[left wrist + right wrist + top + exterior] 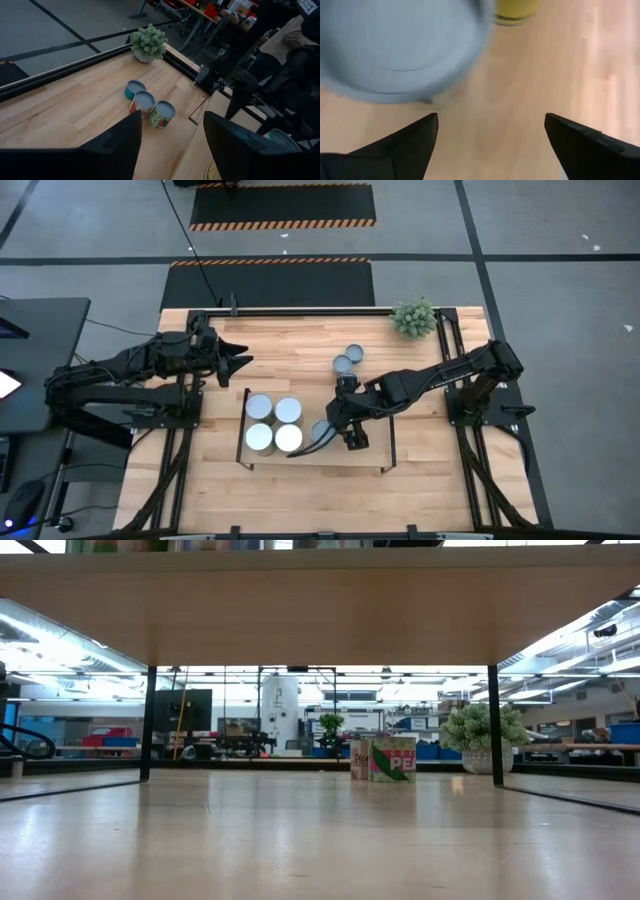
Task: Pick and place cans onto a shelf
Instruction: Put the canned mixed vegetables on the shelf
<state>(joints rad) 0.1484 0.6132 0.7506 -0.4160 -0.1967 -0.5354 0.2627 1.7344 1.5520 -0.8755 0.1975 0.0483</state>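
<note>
The shelf (370, 452) stands at the table's middle; in the low view its board (320, 610) spans overhead. Four pale cans (273, 423) stand on its left part. A bluish-grey can (321, 430) stands on the shelf just left of my right gripper (343, 436). In the right wrist view this gripper (490, 120) is open, with the can's top (405, 45) beyond one finger and nothing between the fingers. More bluish cans (348, 359) stand on the table behind the shelf, three in a row in the left wrist view (146, 101). My left gripper (240, 362) is open and empty, off the shelf's far left corner.
A small green plant (414, 317) stands at the table's far right corner. Thin black rails (241, 428) edge the shelf's short sides, and its legs (494, 720) stand on the tabletop. Bare wood lies on the shelf's right part and along the table's near edge.
</note>
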